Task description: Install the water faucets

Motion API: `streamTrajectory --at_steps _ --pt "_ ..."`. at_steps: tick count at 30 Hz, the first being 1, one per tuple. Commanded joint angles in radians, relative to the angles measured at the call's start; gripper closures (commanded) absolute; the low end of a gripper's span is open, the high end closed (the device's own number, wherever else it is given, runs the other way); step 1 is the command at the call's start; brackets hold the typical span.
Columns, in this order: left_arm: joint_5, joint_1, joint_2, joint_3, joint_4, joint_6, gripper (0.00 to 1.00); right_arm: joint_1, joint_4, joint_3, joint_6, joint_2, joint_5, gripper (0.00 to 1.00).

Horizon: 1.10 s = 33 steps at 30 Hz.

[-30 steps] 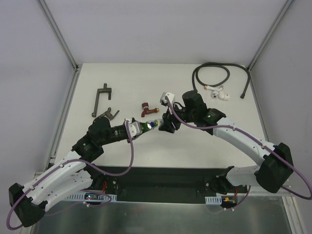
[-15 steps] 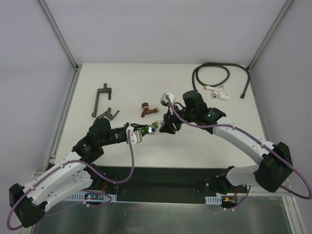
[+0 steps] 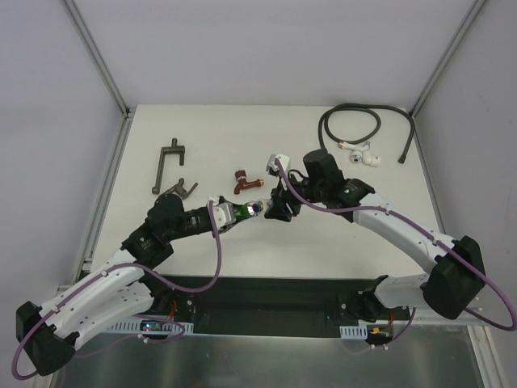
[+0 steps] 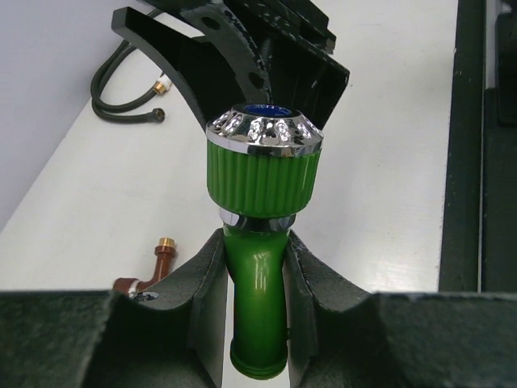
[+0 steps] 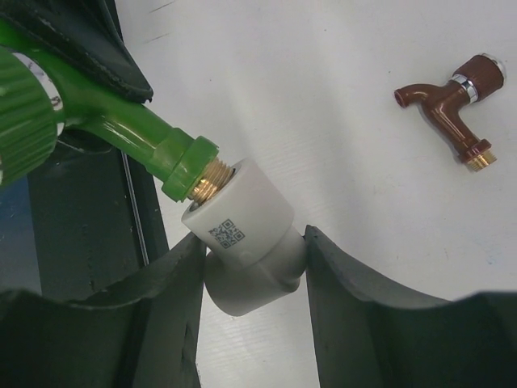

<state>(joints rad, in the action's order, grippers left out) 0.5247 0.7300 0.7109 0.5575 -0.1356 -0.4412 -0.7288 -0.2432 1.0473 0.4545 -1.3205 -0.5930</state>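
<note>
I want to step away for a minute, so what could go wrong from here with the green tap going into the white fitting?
1. Some thread of the green faucet shows outside the white fitting, so it is not fully seated. A slight tilt could cross-thread it.
2. The left gripper clamps only the smooth spout, which may slip under turning.
3. The round fitting could spin between the right gripper fingers.

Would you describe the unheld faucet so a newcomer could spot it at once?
On the white table, look just beyond the left gripper. The dark red faucet lies there alone, brass-tipped and untouched, unlike the green faucet that gripper clamps.
</note>
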Motion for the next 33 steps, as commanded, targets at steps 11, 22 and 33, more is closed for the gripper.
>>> streamTrajectory --at_steps 11,22,33 --pt "-0.089 0.028 -0.028 -0.074 -0.252 0.515 1.00 -0.023 0.272 0.014 0.018 0.089 -0.039 0.98" --pt "-0.206 0.028 0.004 -0.057 -0.272 0.814 1.00 -0.034 0.283 0.003 0.033 0.104 -0.011 0.98" --pt "-0.336 0.028 -0.005 -0.074 -0.260 1.091 1.00 -0.052 0.280 -0.004 0.053 0.116 0.015 0.98"
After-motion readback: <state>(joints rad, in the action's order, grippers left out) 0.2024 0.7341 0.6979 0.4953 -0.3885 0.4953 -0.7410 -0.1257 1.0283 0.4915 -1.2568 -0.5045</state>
